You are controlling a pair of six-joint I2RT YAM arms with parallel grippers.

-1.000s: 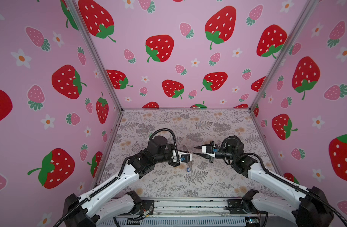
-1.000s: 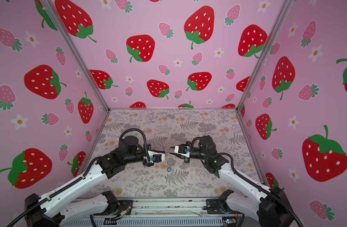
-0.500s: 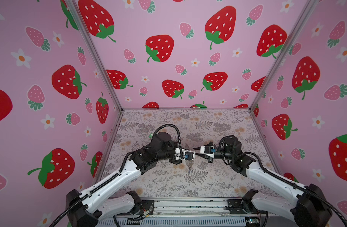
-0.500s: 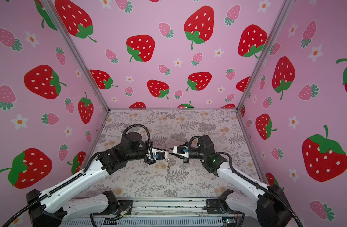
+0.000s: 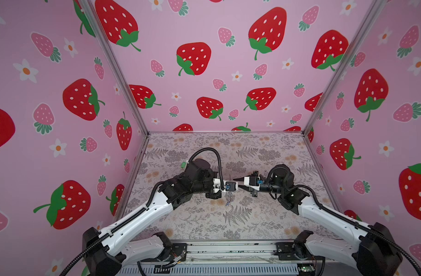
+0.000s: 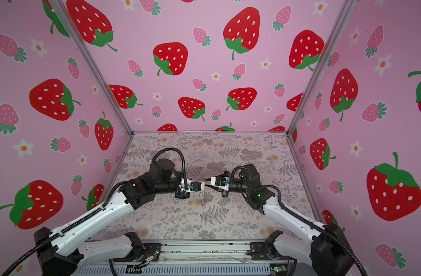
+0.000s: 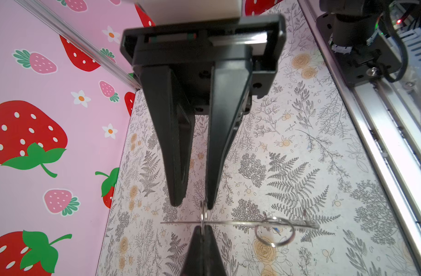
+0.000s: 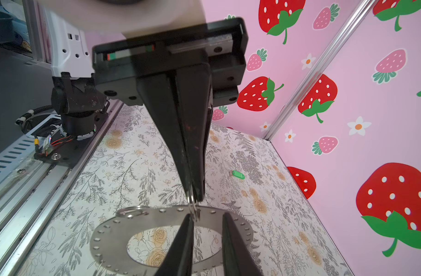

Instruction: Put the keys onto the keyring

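- And the gap is gone: the left arm (image 5: 142,215) now sits further in toward the middle than a second ago, its tip right up against the other one. The right arm (image 5: 329,215) is about where it was.
- The left fingers (image 8: 178,143) are pinched shut on a small ring (image 7: 203,211) at the rim of the keyring (image 8: 111,239). The keyring hangs in the air between the two arms, clear of the surface (image 5: 264,215).
- The right fingers (image 7: 173,155) stand narrow, not shut. In the left wrist view that small ring sits between their tips, close against one, and the tips stop just short of the keyring's edge.
- What that means (my read): the carrying is over and the two-handed part begins, with the right fingers placed to take or steady that ring.
- Now the count. Arms: two. Keyring: one, flat and grey, little holes all round its rim.
- Keys: two. The blue key (image 5: 228,202) dangles below the keyring on a second ring (image 8: 132,211), so it looks to be on already. The green key (image 8: 238,174) lies alone on the surface, back on the left side, well apart from both arms and not yet fetched.
- Small rings: two that I can make out; whether the pinched one belongs to a key I cannot tell.
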